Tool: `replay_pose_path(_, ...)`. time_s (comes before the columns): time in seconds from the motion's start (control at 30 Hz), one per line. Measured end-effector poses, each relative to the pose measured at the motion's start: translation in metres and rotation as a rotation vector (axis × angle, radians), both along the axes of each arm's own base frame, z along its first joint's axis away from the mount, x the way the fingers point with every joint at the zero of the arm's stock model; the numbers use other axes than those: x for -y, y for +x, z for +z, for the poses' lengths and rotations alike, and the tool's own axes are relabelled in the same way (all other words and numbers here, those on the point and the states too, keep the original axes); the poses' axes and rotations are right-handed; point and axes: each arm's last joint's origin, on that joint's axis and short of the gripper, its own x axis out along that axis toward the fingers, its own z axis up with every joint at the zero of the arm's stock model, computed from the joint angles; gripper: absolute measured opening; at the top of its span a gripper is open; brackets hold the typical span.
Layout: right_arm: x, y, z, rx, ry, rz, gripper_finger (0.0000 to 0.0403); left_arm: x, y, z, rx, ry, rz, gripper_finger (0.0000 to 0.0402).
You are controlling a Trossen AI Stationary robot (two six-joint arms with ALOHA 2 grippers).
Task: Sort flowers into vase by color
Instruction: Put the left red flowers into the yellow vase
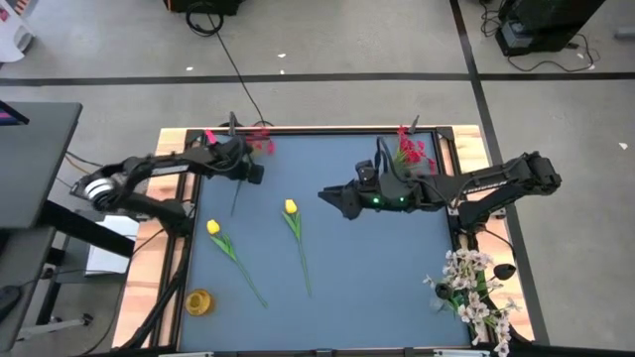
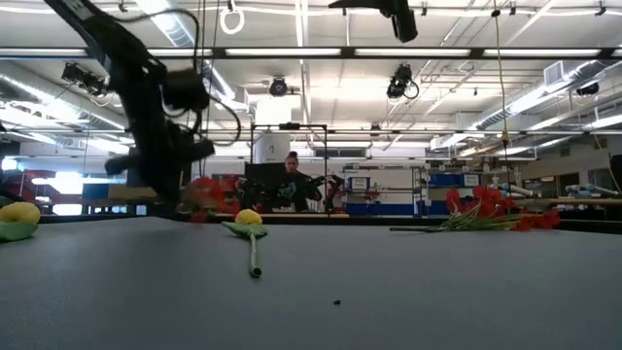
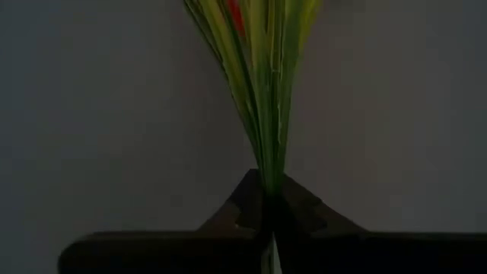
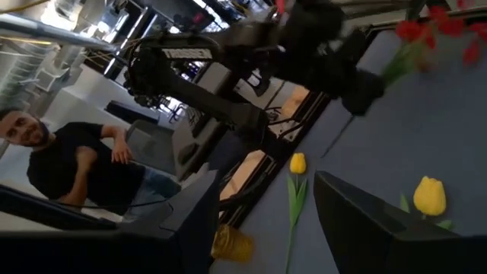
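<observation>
**Left gripper closed on red flower stalk at far-left of worktop**

Worktop (image 1: 327, 238): blue-grey mat with a wooden border showing at its sides.

Left arm reaches in from the left edge toward the far-left corner. Left gripper (image 1: 250, 171) sits near the far edge; in its wrist view the fingers (image 3: 247, 205) are pressed together on a bundle of thin green stalks, which rise straight out from between the tips. This is the red flower (image 1: 260, 142); its bloom lies just beyond the gripper toward the far edge, and the stalk trails from the gripper toward the near edge.

Right arm comes in from the right edge. Right gripper (image 1: 332, 196) hovers over the middle of the worktop, jaws partly open with nothing between them, pointing toward the left side.

White flowers (image 1: 474, 290): a spray bunched at the near-right corner, well apart from both grippers.

Red bunch (image 1: 413, 151): near the far edge on the right half, just behind the right arm's wrist.

Yellow tulips: one (image 1: 291, 207) lies mid-mat, between the two grippers, stalk running toward the near edge; another (image 1: 213, 228) lies closer to the left edge, stalk angled toward the near edge.

Small yellow cup (image 1: 198, 301): near-left corner.

A person (image 4: 72, 164) sits beyond the table, seen in the right wrist view.
</observation>
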Motion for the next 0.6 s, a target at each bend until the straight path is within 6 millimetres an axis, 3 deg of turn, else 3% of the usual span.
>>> replay_pose_path(0.17,-0.009,-0.002,-0.001,-0.010,-0.011,-0.009,0.0221,0.031,-0.008,0.039,0.131,0.073,-0.107,0.0018)
replay_pose_path(0.33,-0.013,-0.002,-0.001,-0.011,-0.018,-0.013,0.0221,0.078,-0.024,0.074,0.322,0.112,-0.311,0.0018)
replay_pose_path(0.6,-0.015,-0.002,-0.001,-0.020,-0.043,0.047,0.0221,0.138,-0.062,0.121,0.781,0.142,-0.652,0.0018)
